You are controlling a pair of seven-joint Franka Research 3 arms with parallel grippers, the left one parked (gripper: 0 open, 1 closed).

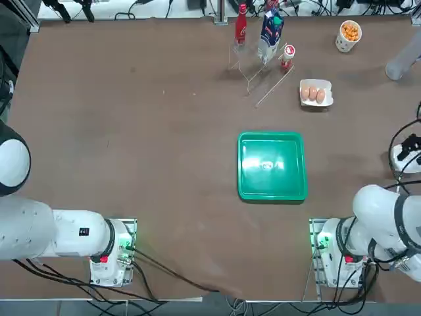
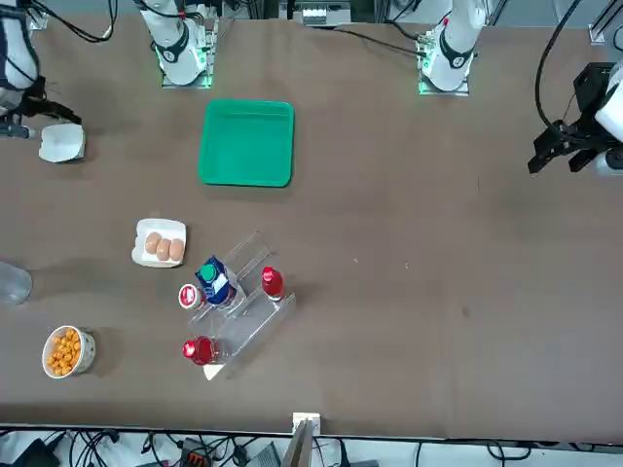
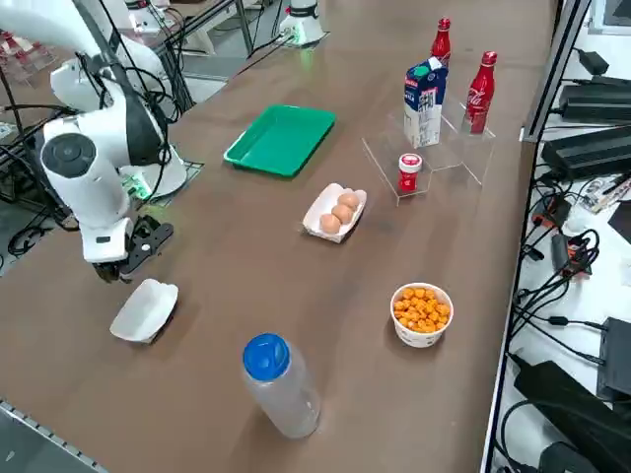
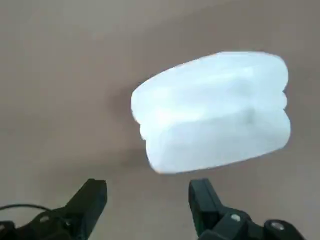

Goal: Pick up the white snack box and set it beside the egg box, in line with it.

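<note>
Now, reading left to right across the table from the robot's side:
Green tray (image 1: 272,166): mid-table, near the robot; bare inside, faint glare only.
Red bottle (image 3: 481,91): far edge, on a clear stand; white script on its label suggests a cola brand, but it is too small to read for certain.
Carton (image 3: 425,101): blue and white, beside the bottles; print too small to read.
Small can (image 3: 409,172): red with a white patch, lettering unreadable.
Egg box (image 1: 316,93): right of the stand, a white tray of brown eggs.
Cup (image 1: 349,34): far right corner, white, full of orange snacks.
Clear bottle (image 3: 280,383): blue cap, at the right edge; cut off in the top view.
Snack box (image 3: 145,308): plain white, shallow, rounded corners, no print; at the right edge, well apart from the egg box, mostly hidden overhead.
Right gripper (image 4: 148,197): just beside the snack box, over it, fingers spread and holding nothing.
</note>
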